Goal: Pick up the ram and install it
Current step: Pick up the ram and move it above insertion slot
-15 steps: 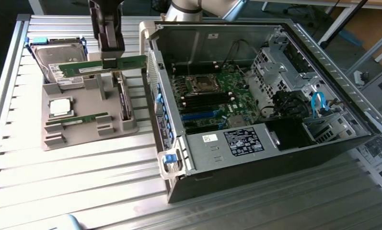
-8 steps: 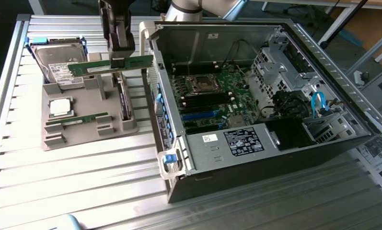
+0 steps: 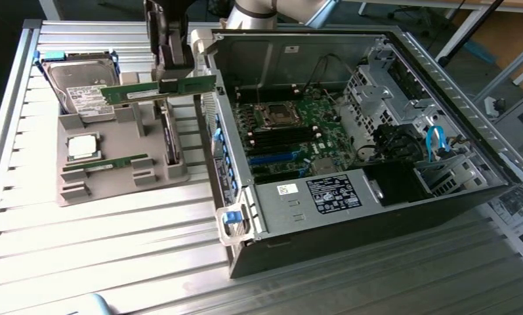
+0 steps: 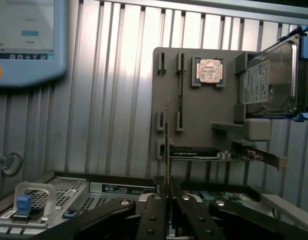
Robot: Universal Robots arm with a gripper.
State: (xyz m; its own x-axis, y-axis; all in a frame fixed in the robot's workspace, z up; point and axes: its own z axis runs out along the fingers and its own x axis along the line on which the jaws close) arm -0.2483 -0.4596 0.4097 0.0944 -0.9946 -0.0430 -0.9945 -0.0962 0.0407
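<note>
The gripper is clamped on the ram, its fingers closed on the stick's upper edge near the middle. The ram hangs level in the air, long side horizontal, clear of everything below it. It is over the far part of the gray holder and just to the exterior view's left of the open computer case. In the wrist view the stick is seen edge-on as a thin upright line between the black fingers.

Below it, the holder lies on the slatted metal table. A second ram stick lies in a slot at the holder's near side. The square CPU chip sits just beyond that, and the hard drive leans at the far end. An expansion card stands on edge along the holder's right side, directly under the gripper.

To the exterior view's right, the case lies on its side with its interior facing up. Its left wall, which carries a blue latch at the near corner, rises between the held ram and the motherboard. The dark memory slots run across the board near its middle. Black cables cross above the far part of the board, and a blue cable loops by the drive cage on the right.
</note>
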